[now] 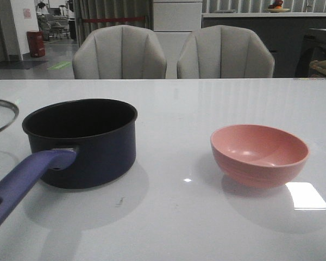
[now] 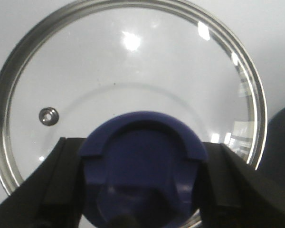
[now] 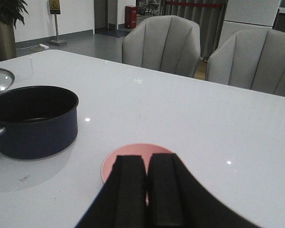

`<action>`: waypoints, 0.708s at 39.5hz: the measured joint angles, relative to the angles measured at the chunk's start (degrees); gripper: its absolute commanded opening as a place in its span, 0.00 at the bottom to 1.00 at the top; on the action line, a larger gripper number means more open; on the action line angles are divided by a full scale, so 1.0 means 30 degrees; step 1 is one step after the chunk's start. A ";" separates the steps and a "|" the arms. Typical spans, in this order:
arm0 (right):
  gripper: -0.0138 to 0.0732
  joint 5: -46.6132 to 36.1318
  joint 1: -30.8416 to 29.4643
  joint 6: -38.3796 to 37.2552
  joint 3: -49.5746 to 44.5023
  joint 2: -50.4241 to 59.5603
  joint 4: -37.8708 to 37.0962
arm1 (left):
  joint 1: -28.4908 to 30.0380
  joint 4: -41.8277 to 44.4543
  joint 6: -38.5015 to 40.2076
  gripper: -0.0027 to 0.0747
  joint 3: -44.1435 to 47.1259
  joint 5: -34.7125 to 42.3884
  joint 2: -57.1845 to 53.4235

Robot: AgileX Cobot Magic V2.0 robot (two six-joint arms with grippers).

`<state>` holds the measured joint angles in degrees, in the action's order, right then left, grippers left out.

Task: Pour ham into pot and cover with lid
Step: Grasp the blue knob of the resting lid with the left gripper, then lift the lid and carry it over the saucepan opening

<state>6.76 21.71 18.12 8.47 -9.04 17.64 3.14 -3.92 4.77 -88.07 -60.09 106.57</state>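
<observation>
The dark navy pot [image 1: 81,142] stands left of centre, its purple-blue handle [image 1: 27,176] pointing to the front left. It also shows in the right wrist view [image 3: 34,121]. No ham shows in any view; the pot's inside looks dark. The glass lid [image 2: 133,71] fills the left wrist view. Its blue knob [image 2: 142,175] sits between my left gripper's [image 2: 142,142] fingers, which press on its sides. Only the lid's edge [image 1: 1,114] shows at the far left of the front view. My right gripper [image 3: 147,159] is shut and empty over the pink bowl [image 3: 133,149].
The pink bowl [image 1: 259,154] stands right of centre and looks empty. Two grey chairs [image 1: 119,53] stand behind the table's far edge. A bright light reflection [image 1: 306,196] lies on the white table in front of the bowl.
</observation>
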 measured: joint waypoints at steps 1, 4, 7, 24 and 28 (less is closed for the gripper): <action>0.35 0.0000 0.0000 0.0000 0.0000 0.0000 0.0000 | -0.0055 0.0000 -0.0151 0.18 -0.0249 -0.0211 -0.0119; 0.35 0.0000 0.0000 0.0000 0.0000 0.0000 0.0000 | -0.0290 0.0040 -0.0510 0.18 -0.0937 -0.0969 -0.0397; 0.35 0.0000 0.0000 0.0000 0.0000 0.0000 0.0000 | -0.0688 0.0040 -0.0638 0.18 -0.1538 -0.1623 -0.0520; 0.35 0.0000 0.0000 0.0000 0.0000 0.0000 0.0000 | -0.5304 0.0040 -0.0922 0.18 -0.3983 -0.3649 -0.0548; 0.35 0.0000 0.0000 0.0000 0.0000 0.0000 0.0000 | -0.6502 -0.0012 -0.0922 0.18 -0.4011 -0.3804 -0.0387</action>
<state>6.76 21.71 18.12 8.47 -9.04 17.64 -16.36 -3.95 2.00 -100.10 -71.50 105.40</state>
